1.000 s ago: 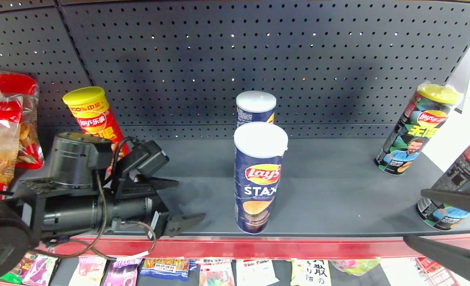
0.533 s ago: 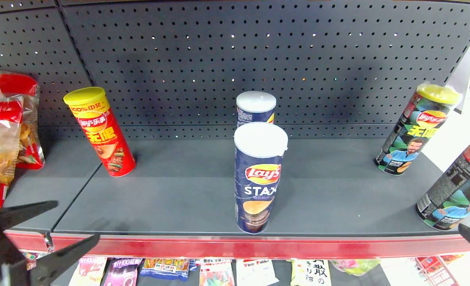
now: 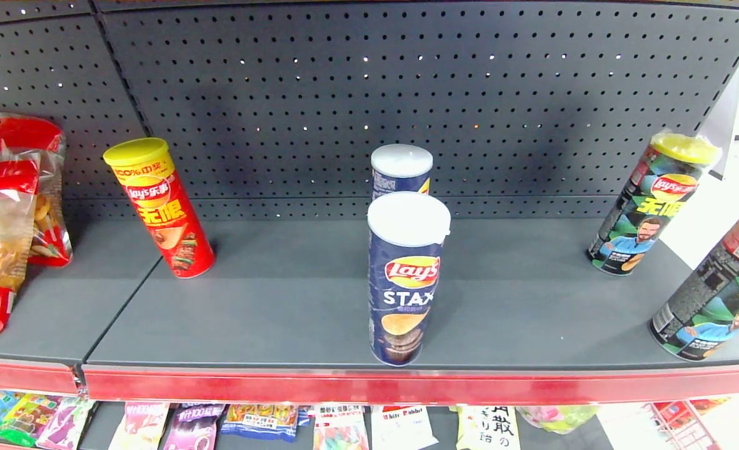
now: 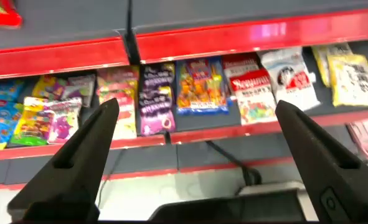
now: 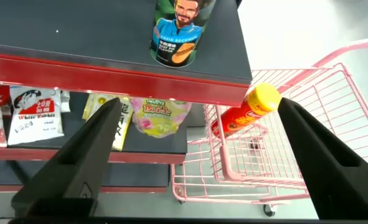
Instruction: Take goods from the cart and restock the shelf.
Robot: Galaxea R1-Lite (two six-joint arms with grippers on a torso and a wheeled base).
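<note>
Right gripper (image 5: 197, 102) and left gripper (image 4: 196, 104) gape wide, holding nothing. Best approach: straddle the red can (image 5: 246, 112) in the cart (image 5: 268, 165) mid-body, squarely.

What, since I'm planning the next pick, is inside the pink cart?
One red canister with a yellow lid lies tilted in the pink cart. Part of the basket is covered by a finger of the right gripper, so more goods cannot be ruled out.
</note>
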